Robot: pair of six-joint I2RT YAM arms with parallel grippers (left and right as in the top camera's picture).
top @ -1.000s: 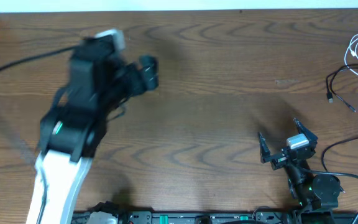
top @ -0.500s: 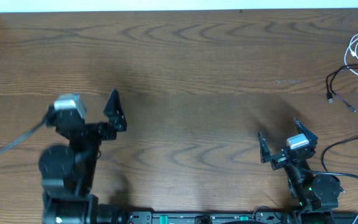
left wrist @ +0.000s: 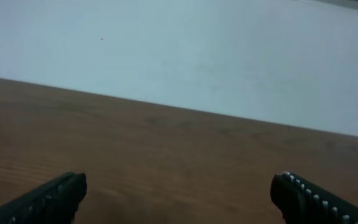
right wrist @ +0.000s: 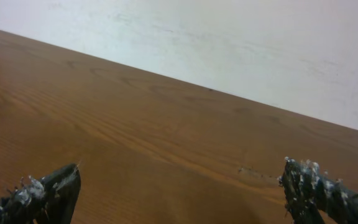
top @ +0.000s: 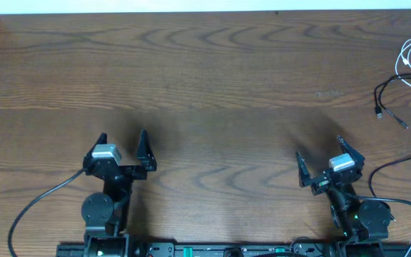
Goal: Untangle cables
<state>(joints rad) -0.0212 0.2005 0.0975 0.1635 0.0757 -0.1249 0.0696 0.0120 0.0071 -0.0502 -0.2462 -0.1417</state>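
**Overhead view.** 2 arms sit at the near edge of the wooden desk (top: 212,86), 1 at the left and 1 at the right. The left gripper (top: 123,135) has its fingers (left wrist: 51,200) spread wide with nothing between them. The right gripper (top: 319,148) is likewise open and empty, fingers (right wrist: 42,198) apart. Both wrist views show only bare wood and a pale wall beyond the fingertips.

**Task object.** The cables (top: 409,74) lie at the far right of the desk, well apart from both grippers and nearer the right one.
- The white cable (top: 403,60) forms loose loops, partly cut off by the right frame edge.
- The black cable (top: 385,84) arcs just beside and below it, with small plug ends pointing toward the near side.
- The 2 appear to meet where the loops end; whether they cross or knot is too small to tell.

**Handling (judgement).**
- The cords look thin, light and limp, so they would sag and drag rather than lift as a whole.
- Lying flat on smooth wood, they may slip from a shallow pinch.
- A sensible hold is on the black cord just behind a free plug end, with the other gripper pinning a white loop.
- Pulling should be gentle, since a sharp tug could tighten any crossing.
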